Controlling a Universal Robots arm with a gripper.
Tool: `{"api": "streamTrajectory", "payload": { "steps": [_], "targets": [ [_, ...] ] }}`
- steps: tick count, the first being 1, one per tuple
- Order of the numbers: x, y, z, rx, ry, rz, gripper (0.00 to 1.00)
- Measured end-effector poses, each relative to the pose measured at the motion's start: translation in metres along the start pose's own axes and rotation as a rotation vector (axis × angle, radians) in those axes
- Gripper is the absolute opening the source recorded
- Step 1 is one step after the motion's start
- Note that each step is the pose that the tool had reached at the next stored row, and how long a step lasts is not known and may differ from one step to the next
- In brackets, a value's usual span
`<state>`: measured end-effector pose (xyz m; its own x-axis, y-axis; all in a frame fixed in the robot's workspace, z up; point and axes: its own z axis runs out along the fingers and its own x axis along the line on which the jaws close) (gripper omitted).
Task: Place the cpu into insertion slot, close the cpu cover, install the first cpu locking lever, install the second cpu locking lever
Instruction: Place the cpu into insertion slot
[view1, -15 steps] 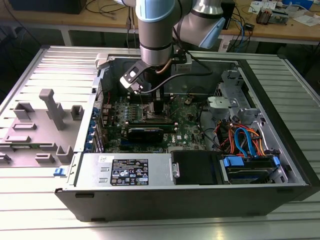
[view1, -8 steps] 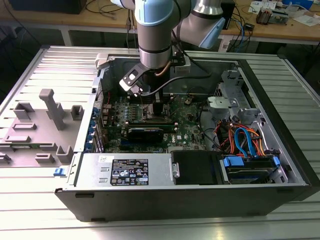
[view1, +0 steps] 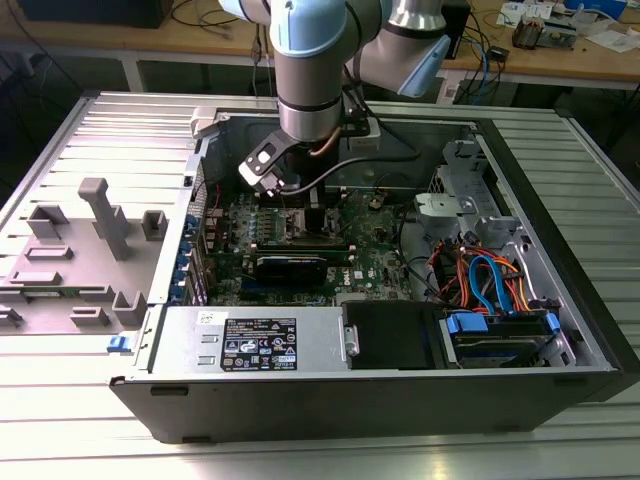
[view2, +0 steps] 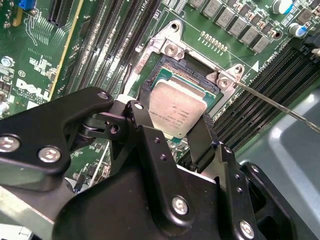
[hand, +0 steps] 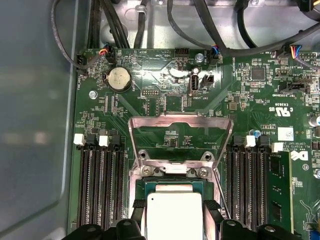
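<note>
Even overhead light was cast over the tabletop (view1: 90, 130), with pale sheen along its far edge. The case (view1: 400, 410) interior was left in shadow. The cpu (hand: 174, 216) top was washed out by glare in the first wrist view.

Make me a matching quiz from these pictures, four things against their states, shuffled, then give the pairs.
1 cpu
2 cover
3 gripper
4 coin battery

A hinged up, open
B round, flat on the board
C shut on the cpu
D silver-topped, over the slot

Pairs: 1-D, 2-A, 3-C, 4-B
</note>
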<state>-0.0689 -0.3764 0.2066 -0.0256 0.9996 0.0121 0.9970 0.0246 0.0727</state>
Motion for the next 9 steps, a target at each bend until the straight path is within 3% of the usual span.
{"api": "streamTrajectory", "payload": {
  "steps": [9],
  "targets": [
    [-0.0002,-0.0015,0.0039,0.0005,-0.0004,0.004,0.54]
  ]
}}
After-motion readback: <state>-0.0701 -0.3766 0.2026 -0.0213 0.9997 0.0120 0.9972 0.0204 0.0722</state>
